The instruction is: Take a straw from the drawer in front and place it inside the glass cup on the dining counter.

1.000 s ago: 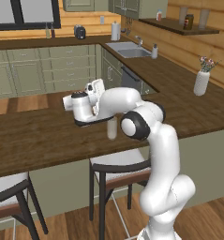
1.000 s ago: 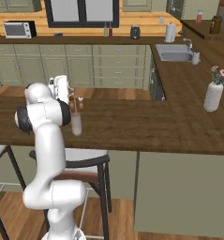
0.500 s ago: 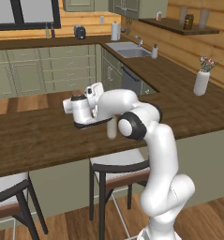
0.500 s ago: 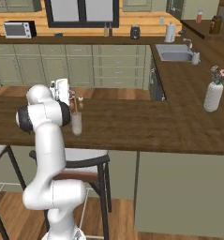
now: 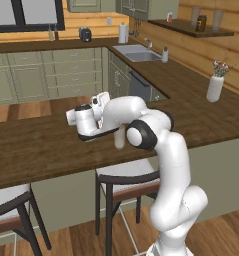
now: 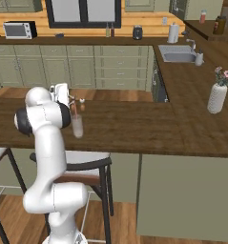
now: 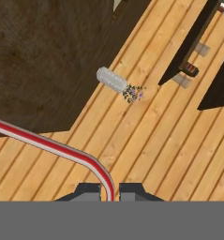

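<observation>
Gripper (image 7: pixel 110 190) clenching straw (image 7: pixel 52 145) btwn fingertips; straw looking bent in hand view, red w/ pale stripes, running off left. Glass cup (image 6: pixel 77 127) standing upright on dining counter (image 6: pixel 134 128), just below wrist; straw (image 6: pixel 75 108) seeming to poke down toward cup mouth, can't tell if tip's inside yet. White flower vase (image 6: pixel 216 97) sitting well apart, no worry. Imo for this step: keeping straw near vertical, centering over rim, lowering slow, releasing only once tip's clearly below rim. Nudging cup = tipping risk.
</observation>
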